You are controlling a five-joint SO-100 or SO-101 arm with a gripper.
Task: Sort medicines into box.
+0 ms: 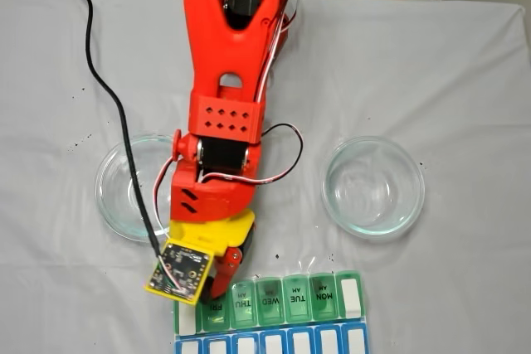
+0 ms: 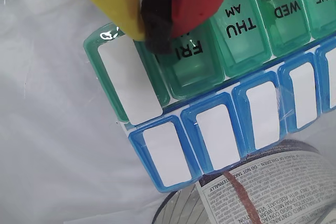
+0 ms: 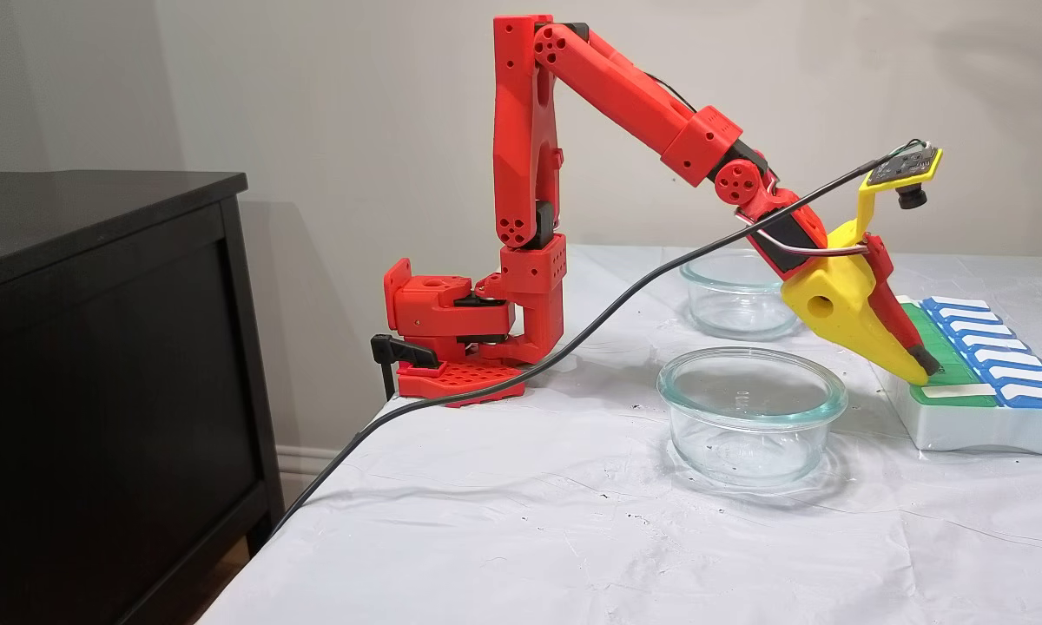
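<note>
A white sheet covers the bench (image 1: 465, 55), wrinkled and dotted with small black specks (image 3: 638, 405), and two round clear glass dishes stand on it: in a fixed view one sits at left centre (image 1: 116, 196) and the other at right centre (image 1: 373, 186). A black cable (image 1: 108, 97) runs from the upper left of that frame across the left dish's rim. In another fixed view a dark cabinet (image 3: 95, 365) fills the left side, and the wrist view has a printed label (image 2: 273, 182) at lower right.
</note>
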